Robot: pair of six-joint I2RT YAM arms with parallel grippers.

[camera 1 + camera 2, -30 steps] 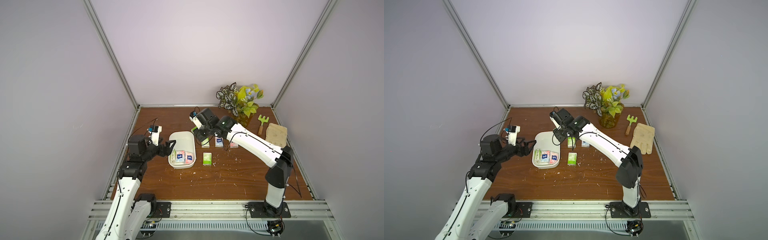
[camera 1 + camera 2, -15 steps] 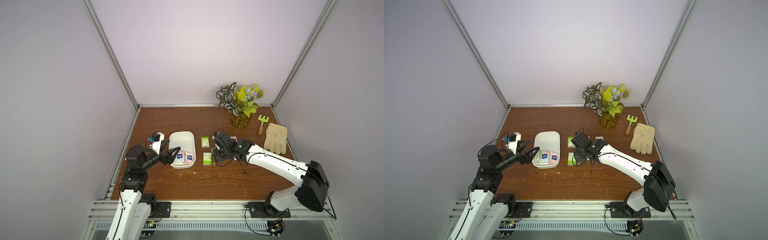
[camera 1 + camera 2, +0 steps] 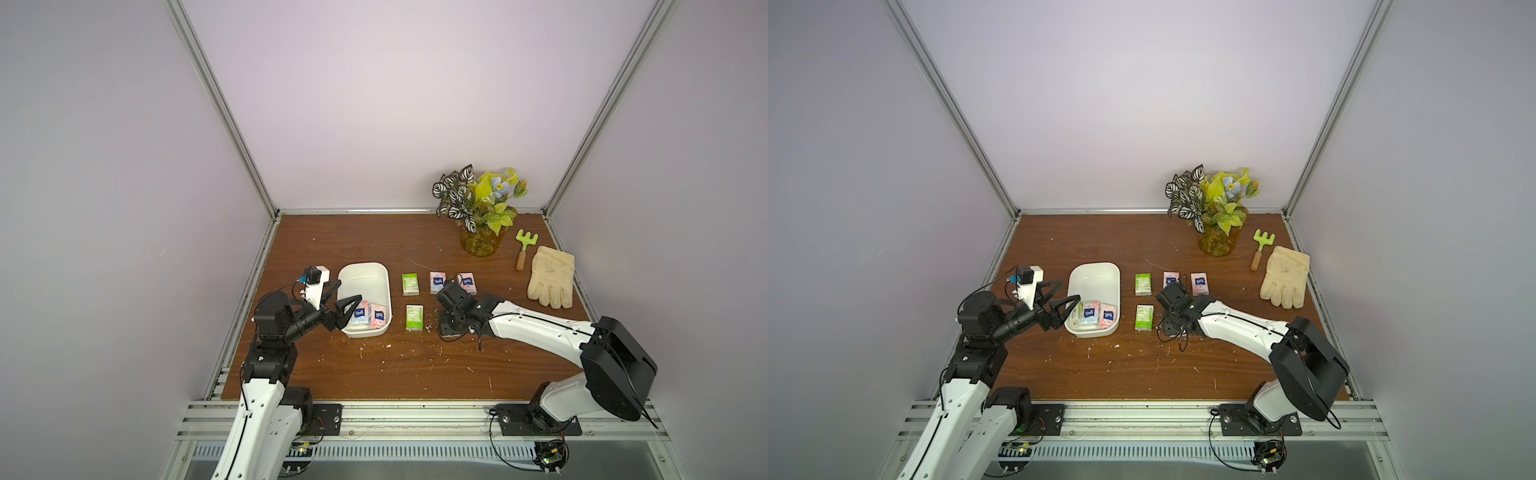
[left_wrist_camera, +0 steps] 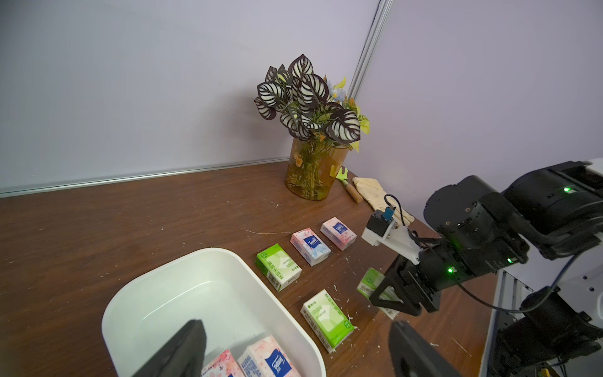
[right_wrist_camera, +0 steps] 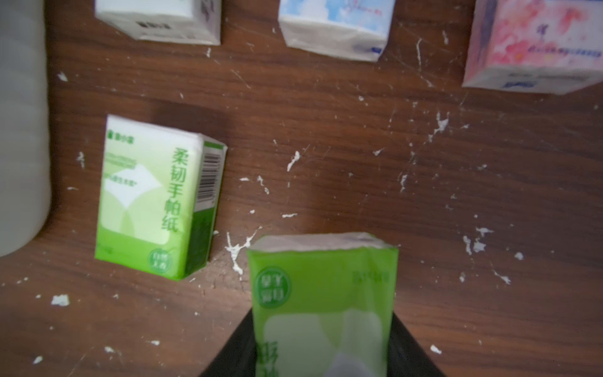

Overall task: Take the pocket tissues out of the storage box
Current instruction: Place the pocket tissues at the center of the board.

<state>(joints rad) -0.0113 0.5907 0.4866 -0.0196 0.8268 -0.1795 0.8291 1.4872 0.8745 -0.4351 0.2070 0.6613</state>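
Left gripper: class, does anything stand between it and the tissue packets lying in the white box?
Nothing visible does. The open left gripper hangs by the storage box, and the pocket tissues inside lie uncovered.

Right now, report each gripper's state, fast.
Left gripper: open, holding nothing.
Right gripper: shut on a green tissue packet.

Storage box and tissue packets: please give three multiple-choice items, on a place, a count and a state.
1. Where in the storage box do the remaining packets lie? A near end B far end C middle
2. How many packets lie free on the table? A two B four C six
3. The right gripper is: A empty B shut on a green packet C shut on a pink packet
1A, they crowd the robot's end; 2B, two green, two pink; 3B, green shows between the fingers.
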